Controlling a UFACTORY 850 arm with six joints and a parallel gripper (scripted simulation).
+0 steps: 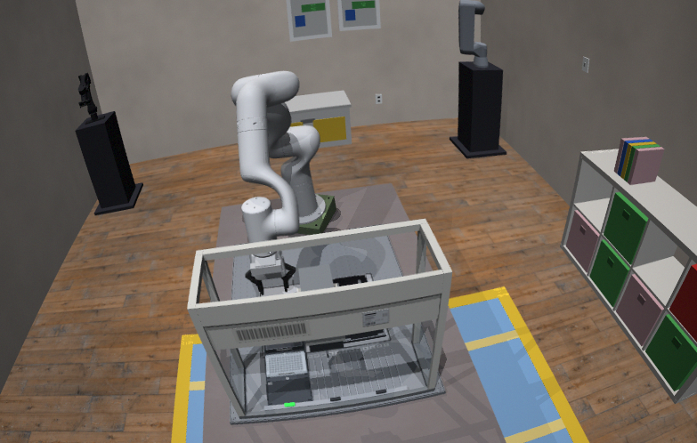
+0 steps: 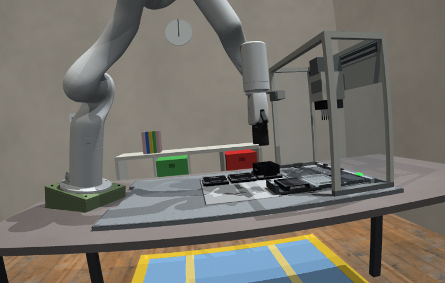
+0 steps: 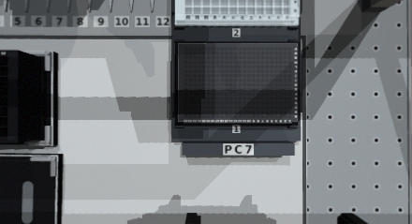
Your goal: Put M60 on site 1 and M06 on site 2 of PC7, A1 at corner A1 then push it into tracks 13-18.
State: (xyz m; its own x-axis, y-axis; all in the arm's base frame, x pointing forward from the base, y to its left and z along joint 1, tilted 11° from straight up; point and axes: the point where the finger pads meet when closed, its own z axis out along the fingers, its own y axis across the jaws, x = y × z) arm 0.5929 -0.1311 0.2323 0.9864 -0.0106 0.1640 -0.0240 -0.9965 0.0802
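The dark carrier PC7 (image 3: 238,149) lies in the rails just right of track number 12, with its handle toward me. The dark 384-well plate M60 (image 3: 236,82) sits flat on site 1. The white 96-well plate M06 (image 3: 236,6) sits on site 2. A green lamp (image 1: 287,404) glows behind the carrier, and it also shows in the side view (image 2: 358,173). The black deep-well block M09 (image 2: 265,168) stands in its nest (image 3: 23,97). My gripper (image 2: 260,135) hangs open and empty well above the apron, near the carrier's handle. Site 3 is hidden.
Two low empty nests (image 2: 215,179) (image 2: 241,177) stand in a row before M09. The instrument's frame (image 1: 320,285) encloses the rails, with a pipetting head (image 2: 324,87) hanging inside. A perforated plate (image 3: 360,118) lies right of the carrier.
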